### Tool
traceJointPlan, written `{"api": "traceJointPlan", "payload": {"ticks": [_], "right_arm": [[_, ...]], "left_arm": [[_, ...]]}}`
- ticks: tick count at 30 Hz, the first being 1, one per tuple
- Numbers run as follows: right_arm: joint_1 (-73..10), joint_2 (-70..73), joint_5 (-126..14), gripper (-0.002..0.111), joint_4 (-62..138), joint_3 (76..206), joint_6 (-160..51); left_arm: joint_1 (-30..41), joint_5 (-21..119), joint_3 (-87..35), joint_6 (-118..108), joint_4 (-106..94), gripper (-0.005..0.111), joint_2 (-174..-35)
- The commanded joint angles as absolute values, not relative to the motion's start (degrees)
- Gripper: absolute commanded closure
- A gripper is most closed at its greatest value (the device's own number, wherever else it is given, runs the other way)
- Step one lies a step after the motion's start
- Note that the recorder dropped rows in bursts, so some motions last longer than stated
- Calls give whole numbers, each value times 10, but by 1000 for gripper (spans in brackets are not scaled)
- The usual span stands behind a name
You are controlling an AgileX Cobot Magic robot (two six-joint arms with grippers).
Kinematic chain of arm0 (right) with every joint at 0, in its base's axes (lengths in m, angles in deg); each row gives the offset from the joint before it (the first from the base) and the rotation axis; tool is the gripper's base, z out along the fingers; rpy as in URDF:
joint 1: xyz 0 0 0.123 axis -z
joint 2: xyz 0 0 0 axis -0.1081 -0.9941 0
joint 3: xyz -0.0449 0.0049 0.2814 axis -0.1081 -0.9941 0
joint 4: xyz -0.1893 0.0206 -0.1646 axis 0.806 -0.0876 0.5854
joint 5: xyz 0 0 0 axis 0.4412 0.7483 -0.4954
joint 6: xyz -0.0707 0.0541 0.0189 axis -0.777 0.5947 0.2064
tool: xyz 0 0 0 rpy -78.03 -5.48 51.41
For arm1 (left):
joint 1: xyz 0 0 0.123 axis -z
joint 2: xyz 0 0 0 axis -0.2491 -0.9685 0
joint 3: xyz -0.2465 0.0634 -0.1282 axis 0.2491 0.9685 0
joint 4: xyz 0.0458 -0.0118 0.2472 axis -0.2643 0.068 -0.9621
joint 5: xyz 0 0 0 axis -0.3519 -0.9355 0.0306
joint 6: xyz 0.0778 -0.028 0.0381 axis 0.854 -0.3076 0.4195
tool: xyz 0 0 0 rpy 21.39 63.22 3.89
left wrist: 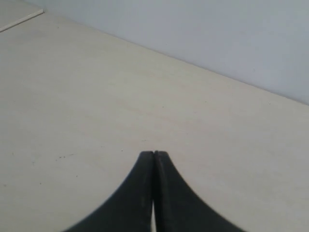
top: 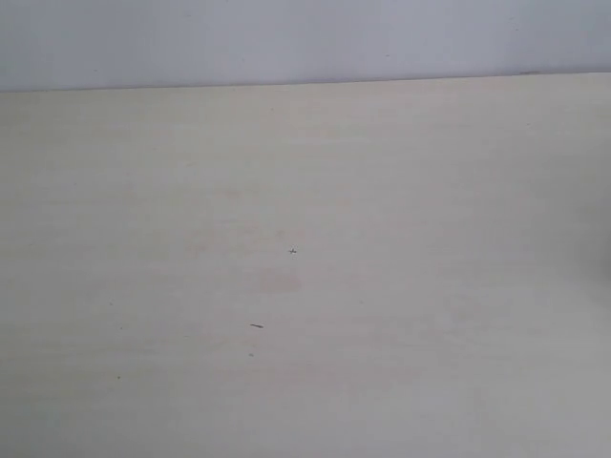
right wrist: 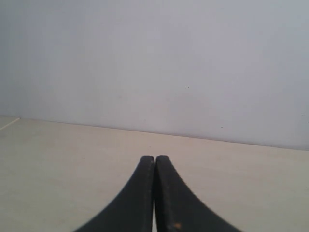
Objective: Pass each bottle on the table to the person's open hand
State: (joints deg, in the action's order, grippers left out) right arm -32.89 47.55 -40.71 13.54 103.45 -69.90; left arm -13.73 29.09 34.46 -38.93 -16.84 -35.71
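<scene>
The pale beige table (top: 382, 286) fills the exterior view, with only a few tiny dark specks on it. No bottle shows in any view, and the person's open hand is out of view too. Neither arm appears in the exterior view. In the left wrist view my left gripper (left wrist: 154, 152) is shut, its black fingertips pressed together over the table (left wrist: 72, 106) with nothing between them. In the right wrist view my right gripper (right wrist: 154, 157) is also shut on nothing, above the table (right wrist: 58, 159).
A plain pale grey wall (top: 305, 38) runs behind the table's far edge (top: 305, 84). A thin seam or edge strip (left wrist: 21, 20) shows at one corner of the left wrist view.
</scene>
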Motion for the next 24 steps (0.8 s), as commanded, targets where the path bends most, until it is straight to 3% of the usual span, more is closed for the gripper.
{"api": "traceJointPlan", "payload": {"ticks": [1, 5, 24], "right_arm": [[-328, 477, -410, 108, 136, 1032, -703], [-328, 477, -409, 108, 136, 1032, -703], [-328, 477, -409, 108, 136, 1032, -703]], "left_arm": [[-138, 290, 346, -301, -157, 107, -345], [-138, 290, 346, -209, -157, 107, -345], [-139, 288, 346, -205, -159, 107, -345]]}}
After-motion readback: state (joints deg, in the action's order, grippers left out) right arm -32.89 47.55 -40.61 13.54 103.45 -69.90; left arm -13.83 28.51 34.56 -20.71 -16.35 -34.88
